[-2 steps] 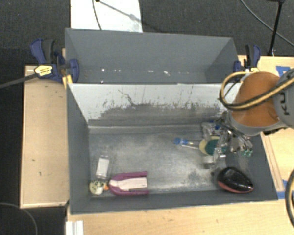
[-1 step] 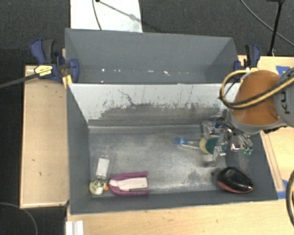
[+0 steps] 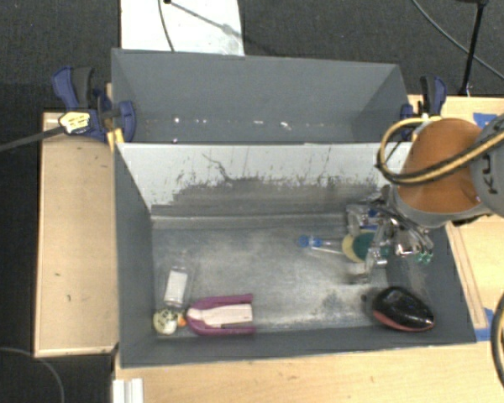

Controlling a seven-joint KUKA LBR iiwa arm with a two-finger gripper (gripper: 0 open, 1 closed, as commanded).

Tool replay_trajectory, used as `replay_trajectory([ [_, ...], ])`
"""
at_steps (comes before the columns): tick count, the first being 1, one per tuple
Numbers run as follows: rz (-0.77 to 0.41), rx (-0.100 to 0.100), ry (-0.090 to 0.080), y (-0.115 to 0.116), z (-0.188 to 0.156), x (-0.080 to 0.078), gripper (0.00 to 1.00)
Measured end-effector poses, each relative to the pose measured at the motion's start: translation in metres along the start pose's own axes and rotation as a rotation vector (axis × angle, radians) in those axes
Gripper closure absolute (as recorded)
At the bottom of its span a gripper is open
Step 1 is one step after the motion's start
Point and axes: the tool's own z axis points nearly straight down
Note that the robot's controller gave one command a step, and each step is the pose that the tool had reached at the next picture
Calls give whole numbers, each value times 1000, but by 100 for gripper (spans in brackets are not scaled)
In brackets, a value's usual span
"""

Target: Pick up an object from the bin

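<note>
A grey metal bin seen from above, set on pale wooden boards amid dark carpet with thin cables trailing over it; the bin's floor is scuffed and streaked with pale scratches, heaviest along the far wall; the robot's gripper reaches in over the right edge, below a rounded orange wrist cover looped with yellow and black cables; directly at the gripper, in the right half of the bin floor, sits a small round teal and yellow thing, with a clear blue-tipped piece sticking out to its left; the metal parts crowd together there, so I cannot tell how far apart the jaws stand, nor whether the round thing is between them; a black rounded object with a red rim lies near the front right corner; near the front left corner lie a purple and white object, a small pale ball touching its left end, and a small clear container just behind.
</note>
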Motion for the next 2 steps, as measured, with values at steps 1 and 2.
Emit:
replay_trajectory([
  [1,176,-4,11,-13,3,2,0],
  [2,172,-6,2,-11,0,-1,0],
])
